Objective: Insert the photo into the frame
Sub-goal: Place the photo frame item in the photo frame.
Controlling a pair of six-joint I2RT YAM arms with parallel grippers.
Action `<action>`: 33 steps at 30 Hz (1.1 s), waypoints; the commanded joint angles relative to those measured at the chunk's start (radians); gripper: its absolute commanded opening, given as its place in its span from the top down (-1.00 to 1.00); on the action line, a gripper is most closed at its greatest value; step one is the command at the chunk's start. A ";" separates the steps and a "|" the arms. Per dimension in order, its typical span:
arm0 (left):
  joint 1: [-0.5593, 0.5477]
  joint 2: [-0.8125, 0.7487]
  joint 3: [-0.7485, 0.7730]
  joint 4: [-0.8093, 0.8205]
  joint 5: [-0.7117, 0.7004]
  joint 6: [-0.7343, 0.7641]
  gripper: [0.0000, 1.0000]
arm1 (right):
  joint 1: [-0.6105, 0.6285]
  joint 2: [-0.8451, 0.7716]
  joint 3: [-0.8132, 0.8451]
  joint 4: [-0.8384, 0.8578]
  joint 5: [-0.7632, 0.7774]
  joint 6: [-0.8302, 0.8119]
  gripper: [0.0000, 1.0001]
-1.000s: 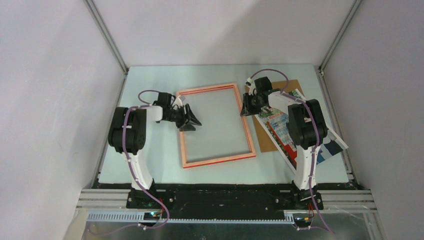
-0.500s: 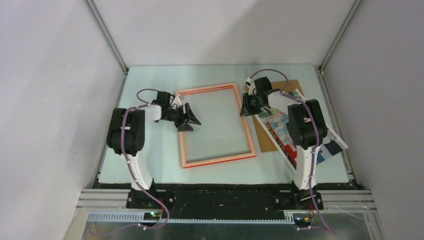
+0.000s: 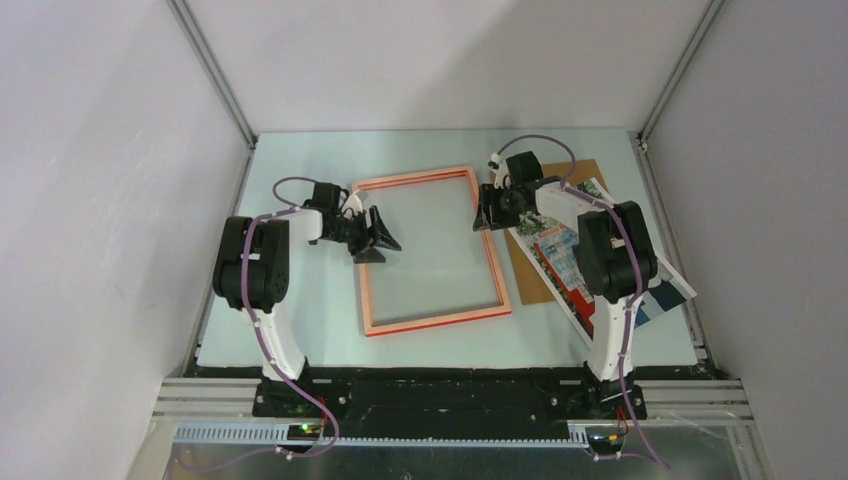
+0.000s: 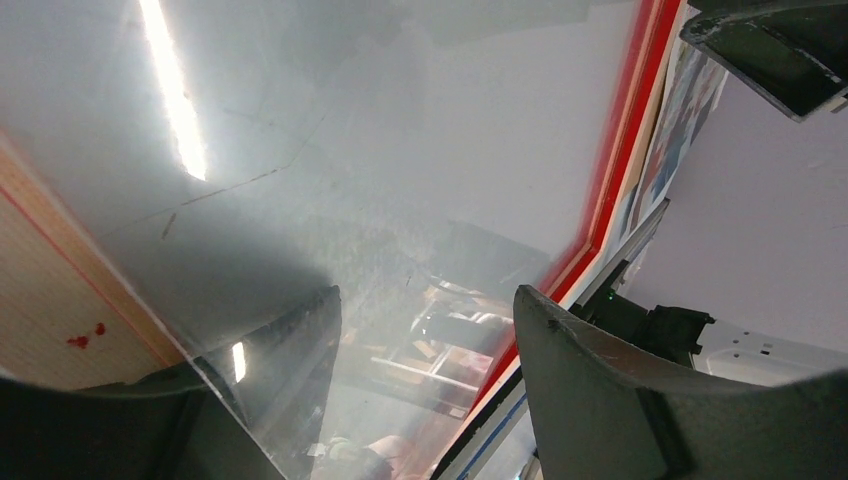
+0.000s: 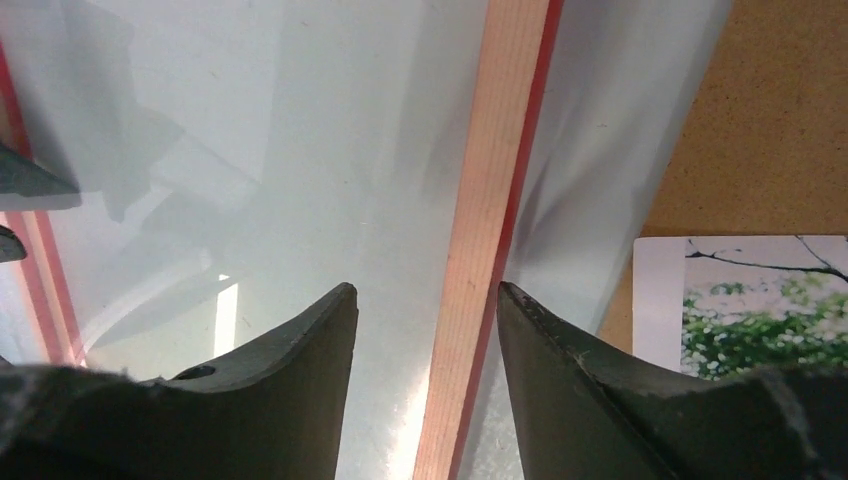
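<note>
While reaching forward low, left gripper (image 3: 383, 240), right gripper (image 3: 483, 222) parted over frame (image 3: 432, 321)

Right gripper (image 5: 425, 292) with parted jaws over frame (image 5: 497, 180) rail, photo (image 5: 765, 300) corner on brown board (image 5: 785, 120)

We log the left arm (image 3: 262, 290) rising from its base, elbow folded, forearm turned inward to the right. The left gripper (image 3: 378, 236) sits low, jaws spread wide. The right arm (image 3: 612, 262) is folded likewise, wrist swung inward to the left. The right gripper (image 3: 482, 216) tips downward, jaws parted. The two grippers face each other, well apart.
</note>
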 commanded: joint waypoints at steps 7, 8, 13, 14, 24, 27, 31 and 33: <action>0.009 -0.017 0.017 -0.027 -0.075 0.049 -0.43 | 0.035 -0.111 0.025 -0.004 0.049 -0.044 -0.30; 0.009 -0.017 0.019 -0.028 -0.077 0.051 -0.43 | 0.044 -0.113 0.028 -0.005 0.056 -0.051 -0.31; 0.010 -0.017 0.020 -0.033 -0.083 0.055 -0.43 | 0.084 -0.116 0.061 -0.021 0.084 -0.079 -0.33; 0.009 -0.017 0.020 -0.034 -0.084 0.057 -0.43 | 0.089 -0.114 0.074 -0.024 0.090 -0.085 -0.33; 0.010 -0.013 0.020 -0.038 -0.085 0.060 -0.43 | 0.179 -0.032 0.225 -0.093 0.104 -0.130 -0.32; 0.009 -0.011 0.020 -0.038 -0.084 0.059 -0.43 | 0.213 -0.003 0.270 -0.120 0.104 -0.138 -0.32; 0.009 -0.010 0.018 -0.037 -0.080 0.057 -0.43 | 0.250 0.057 0.338 -0.148 0.102 -0.143 -0.31; 0.008 -0.009 0.017 -0.038 -0.080 0.057 -0.43 | 0.267 0.084 0.379 -0.162 0.099 -0.145 -0.31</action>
